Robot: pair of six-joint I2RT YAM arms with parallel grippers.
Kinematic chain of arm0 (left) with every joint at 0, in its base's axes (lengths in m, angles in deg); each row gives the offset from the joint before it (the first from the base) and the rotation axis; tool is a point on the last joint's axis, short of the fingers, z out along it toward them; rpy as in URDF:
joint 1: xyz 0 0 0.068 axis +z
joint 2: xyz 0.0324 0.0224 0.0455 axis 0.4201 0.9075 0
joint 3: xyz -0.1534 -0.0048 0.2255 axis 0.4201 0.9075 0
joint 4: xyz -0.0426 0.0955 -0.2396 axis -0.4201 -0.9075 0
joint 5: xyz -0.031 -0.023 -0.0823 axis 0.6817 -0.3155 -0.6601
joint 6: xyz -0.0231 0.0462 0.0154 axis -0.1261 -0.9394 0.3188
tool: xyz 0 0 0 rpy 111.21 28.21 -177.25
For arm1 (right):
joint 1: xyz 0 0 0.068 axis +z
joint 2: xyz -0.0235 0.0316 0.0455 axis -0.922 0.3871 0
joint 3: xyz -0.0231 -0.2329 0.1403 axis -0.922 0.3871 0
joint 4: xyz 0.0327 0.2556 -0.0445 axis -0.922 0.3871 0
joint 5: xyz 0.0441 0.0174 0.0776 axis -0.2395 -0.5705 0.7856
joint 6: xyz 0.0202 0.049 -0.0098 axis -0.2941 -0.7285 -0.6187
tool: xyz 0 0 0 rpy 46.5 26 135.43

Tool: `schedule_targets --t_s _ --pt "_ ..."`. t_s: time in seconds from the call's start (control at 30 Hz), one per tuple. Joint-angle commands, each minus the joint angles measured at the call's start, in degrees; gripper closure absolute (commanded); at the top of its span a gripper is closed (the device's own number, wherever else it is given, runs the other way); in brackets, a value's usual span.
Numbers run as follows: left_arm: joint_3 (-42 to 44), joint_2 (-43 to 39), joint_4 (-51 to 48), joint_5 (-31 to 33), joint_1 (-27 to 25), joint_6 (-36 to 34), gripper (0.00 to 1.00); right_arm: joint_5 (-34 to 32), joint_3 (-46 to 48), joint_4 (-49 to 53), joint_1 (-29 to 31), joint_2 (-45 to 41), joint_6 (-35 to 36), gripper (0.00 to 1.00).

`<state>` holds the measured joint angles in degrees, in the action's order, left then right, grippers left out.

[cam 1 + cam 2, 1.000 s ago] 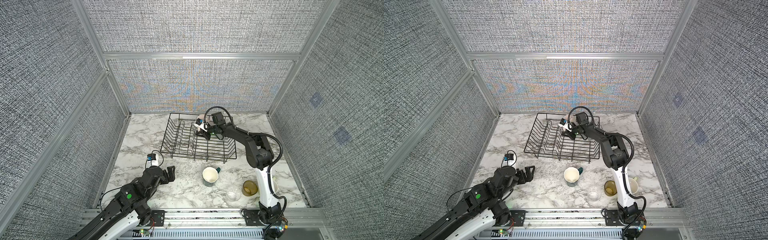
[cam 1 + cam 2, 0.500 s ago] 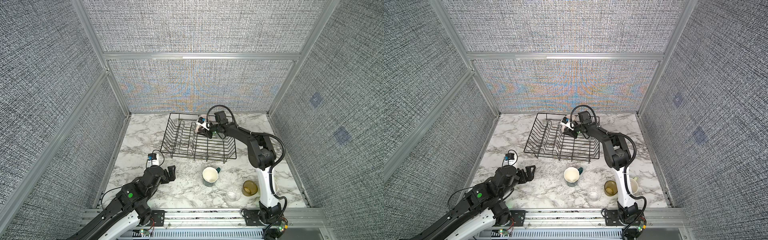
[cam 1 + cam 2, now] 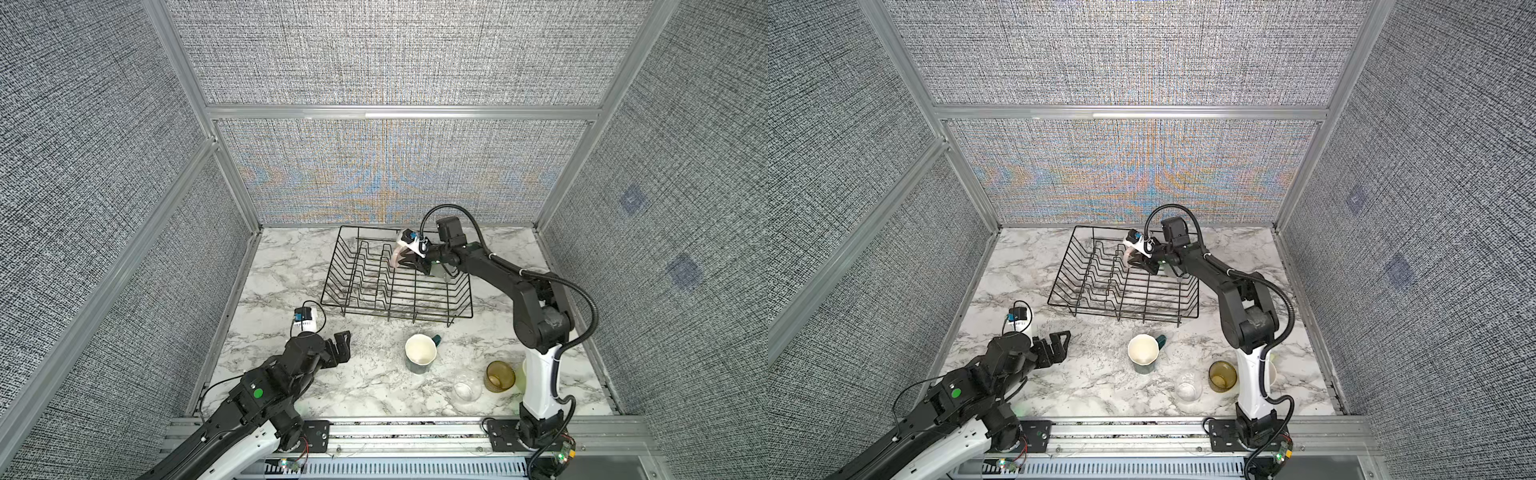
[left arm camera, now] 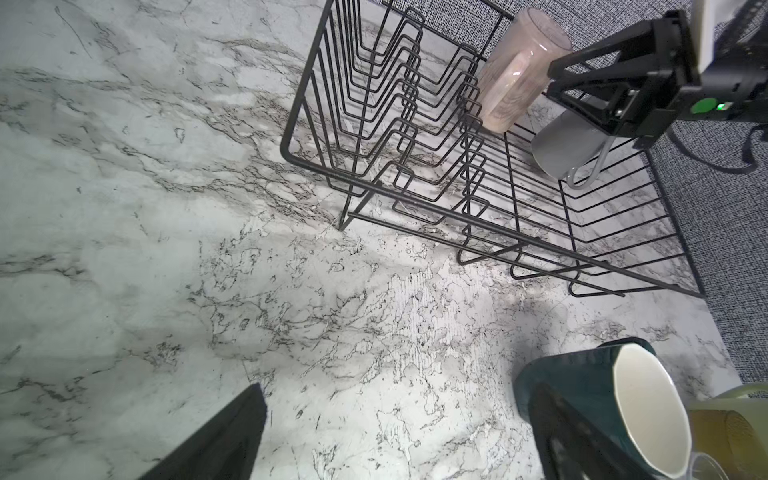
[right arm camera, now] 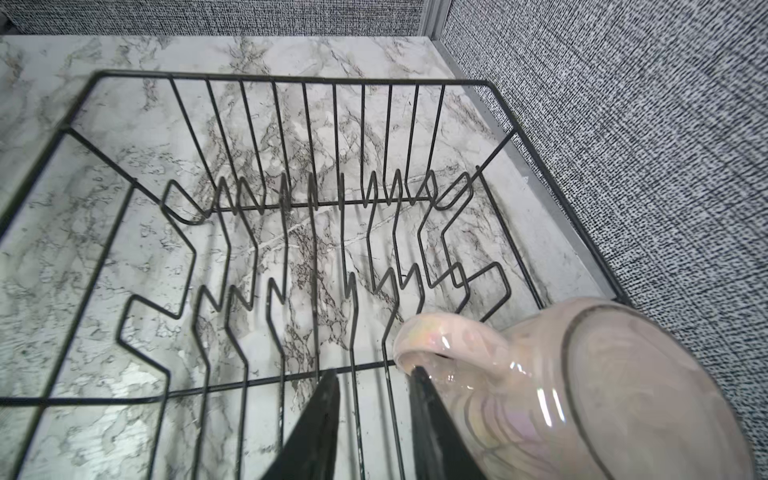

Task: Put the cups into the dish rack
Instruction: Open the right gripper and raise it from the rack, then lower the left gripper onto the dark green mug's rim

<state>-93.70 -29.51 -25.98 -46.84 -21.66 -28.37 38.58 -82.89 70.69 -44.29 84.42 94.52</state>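
Left gripper: well above the marble table at the near left, fingers spread wide, nothing between them, well apart from every cup
Dish rack: black wire basket at the far middle of the table, its upright dividers filling the left part
Pale pink mug: inside the rack near the far rim, just beside the dividers, tilted, with its ringed base uppermost
Right gripper: reaching into the rack from the right, fingers a little parted and pinching nothing; in the right wrist view one fingertip sits at the opening of the pink mug's handle
Dark teal mug: upright on the table in front of the rack, cream inside, handle towards the rack
Grey mug: in the rack's right part, near the pink mug, partly under the right gripper
Clear tumbler: upright at the near right
Amber tumbler: just beside the clear one
Yellow-green cup: next to the amber tumbler, mostly hidden by the right arm
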Motion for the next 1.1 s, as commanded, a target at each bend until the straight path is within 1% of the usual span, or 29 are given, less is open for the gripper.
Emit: schedule_targets --t_s 0.0,0.07,0.1,0.17,0.23,0.27,0.33,0.4,0.5,0.53,0.57,0.6,0.63,0.67,0.7,0.77,0.8,0.87,1.0,1.07 --pt "1.0 0.8 4.0 -4.4 0.0 -1.5 0.01 0.3 3.2 0.8 0.1 -4.2 -3.7 0.68" --pt "1.7 3.1 6.9 -11.5 0.0 -5.8 0.01 0.3 7.2 -1.1 0.2 -7.2 -7.1 0.67" --pt "1.8 4.4 7.6 -14.1 -0.1 -7.2 0.02 0.6 8.8 -1.5 0.2 -8.5 -8.2 0.66" --pt "1.8 7.9 8.0 -17.5 -0.1 -8.0 0.02 1.1 12.2 -2.1 0.3 -11.8 -9.8 0.65" --pt "1.6 11.3 8.8 -20.3 -0.2 -9.1 0.07 1.0 15.3 -2.4 0.3 -15.3 -12.2 0.65" --pt "1.4 13.2 9.4 -23.0 -0.3 -10.1 0.10 0.6 17.0 -2.7 0.3 -17.7 -13.9 0.64" --pt "-0.1 16.6 9.4 -27.6 -0.6 -12.6 0.11 -1.4 20.9 -4.1 0.4 -22.6 -18.5 0.64" --pt "-1.6 18.9 9.7 -30.1 -1.2 -14.3 0.11 -4.1 25.1 -6.0 0.4 -27.9 -22.9 0.64" --pt "-2.0 20.5 13.3 -30.5 -3.3 -15.1 0.11 -10.2 30.6 -7.3 0.4 -36.5 -28.3 0.59" --pt "-2.5 21.3 13.9 -30.3 -4.1 -15.3 0.11 -12.9 31.4 -6.4 0.4 -39.3 -30.1 0.54" --pt "-3.2 22.2 14.4 -29.8 -4.9 -15.5 0.11 -16.0 31.5 -4.5 0.4 -41.8 -31.4 0.42" --pt "-3.7 23.0 15.0 -29.5 -5.7 -15.4 0.11 -19.2 31.3 -2.2 0.4 -43.6 -32.5 0.26" --pt "-4.2 24.2 15.8 -29.1 -6.7 -15.4 0.10 -23.3 30.6 0.9 0.4 -45.4 -34.1 0.01" --pt "-4.8 25.5 16.7 -29.0 -7.6 -15.4 0.09 -27.7 30.0 3.9 0.4 -47.0 -36.2 0.01" --pt "-5.5 26.7 17.2 -28.9 -8.3 -15.2 0.02 -31.8 29.8 6.2 0.5 -48.3 -38.4 0.01" --pt "-7.5 29.6 17.1 -28.5 -10.1 -14.5 0.01 -39.6 30.3 10.4 0.4 -51.4 -43.9 0.01" --pt "-8.5 30.8 16.4 -27.8 -11.0 -14.3 0.01 -41.4 31.1 11.6 0.4 -52.8 -45.3 0.01" --pt "-10.3 33.1 15.0 -25.3 -12.6 -13.8 0.01 -41.7 33.4 12.5 0.2 -56.5 -45.9 0.01" --pt "-12.7 37.3 12.9 -23.2 -14.0 -12.4 0.01 -37.1 41.8 9.6 -0.6 -63.2 -51.2 0.01" --pt "-14.5 39.8 11.1 -21.2 -14.4 -11.1 0.01 -34.4 43.6 9.6 -1.1 -65.1 -52.8 0.01"
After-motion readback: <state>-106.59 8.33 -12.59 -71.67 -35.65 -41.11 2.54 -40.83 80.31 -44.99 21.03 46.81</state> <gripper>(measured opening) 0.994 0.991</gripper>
